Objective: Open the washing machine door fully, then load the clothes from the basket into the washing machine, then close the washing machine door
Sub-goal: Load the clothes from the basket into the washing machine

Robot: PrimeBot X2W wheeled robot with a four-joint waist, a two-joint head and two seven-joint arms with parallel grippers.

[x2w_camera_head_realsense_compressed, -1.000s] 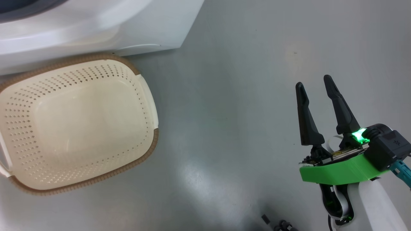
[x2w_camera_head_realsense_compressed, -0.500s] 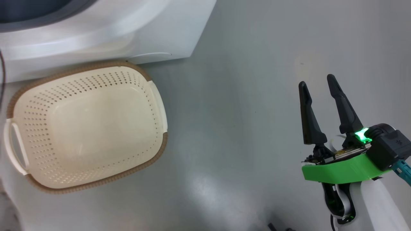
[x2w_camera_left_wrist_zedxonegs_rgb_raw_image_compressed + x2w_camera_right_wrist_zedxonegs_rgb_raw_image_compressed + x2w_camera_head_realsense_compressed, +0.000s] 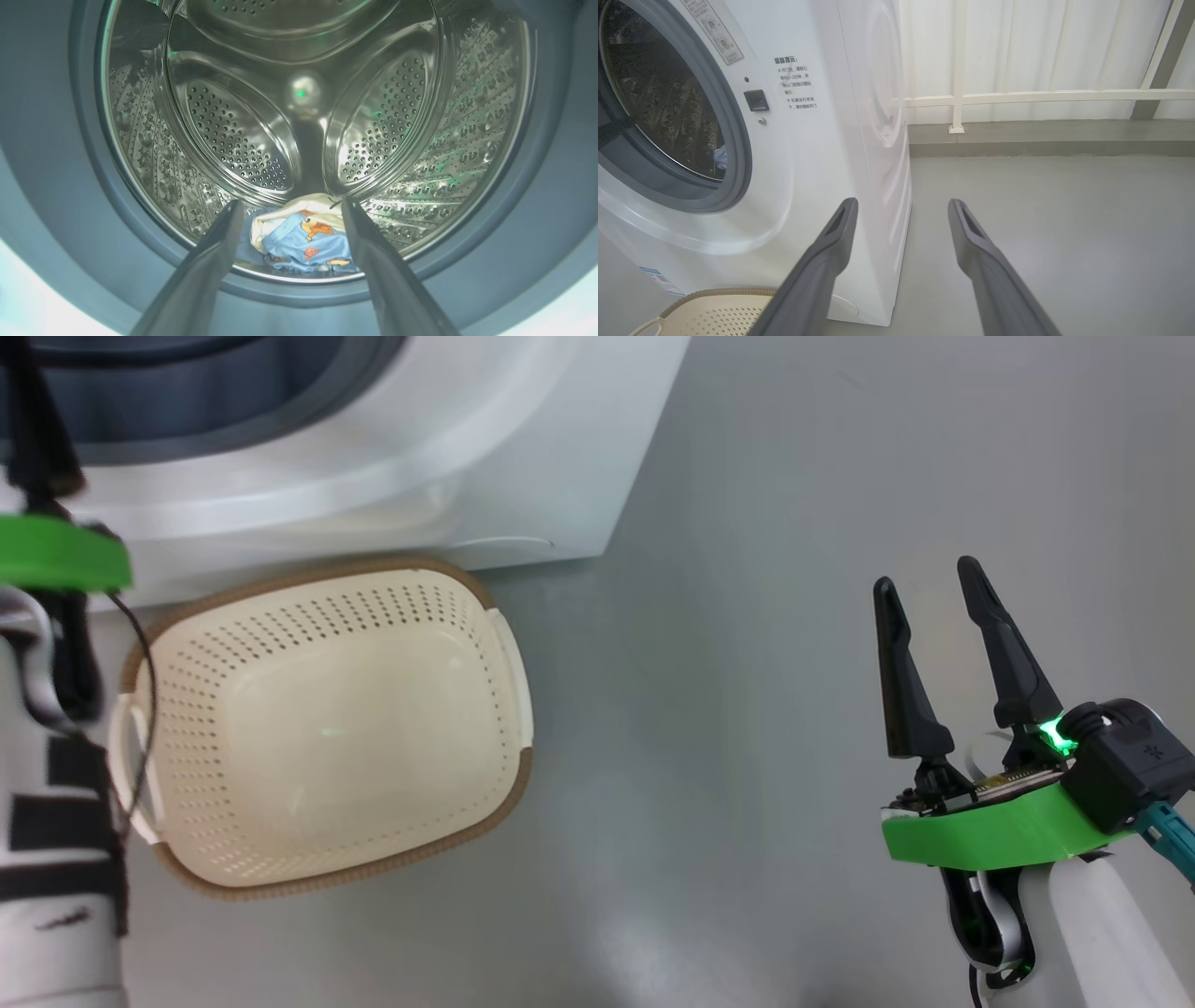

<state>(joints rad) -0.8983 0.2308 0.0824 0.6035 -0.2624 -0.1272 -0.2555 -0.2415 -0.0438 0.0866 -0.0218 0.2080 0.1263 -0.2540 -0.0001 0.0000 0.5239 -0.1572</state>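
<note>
One cream perforated basket (image 3: 327,616) sits on the grey floor (image 3: 728,663) at the foot of the white washing machine (image 3: 523,457) in the head view, with the right gripper (image 3: 924,577) well apart from it, jaws spread. In the left wrist view the left gripper (image 3: 292,204), jaws spread, faces the steel drum (image 3: 233,140); the clothes (image 3: 303,240) lie at its bottom front edge. The right wrist view shows the grey gasket (image 3: 738,154) above the basket's rim.

The basket (image 3: 317,616) is cream, brown-rimmed — the clothes (image 3: 303,240) light blue with orange prints — the washing machine (image 3: 817,163) white.
</note>
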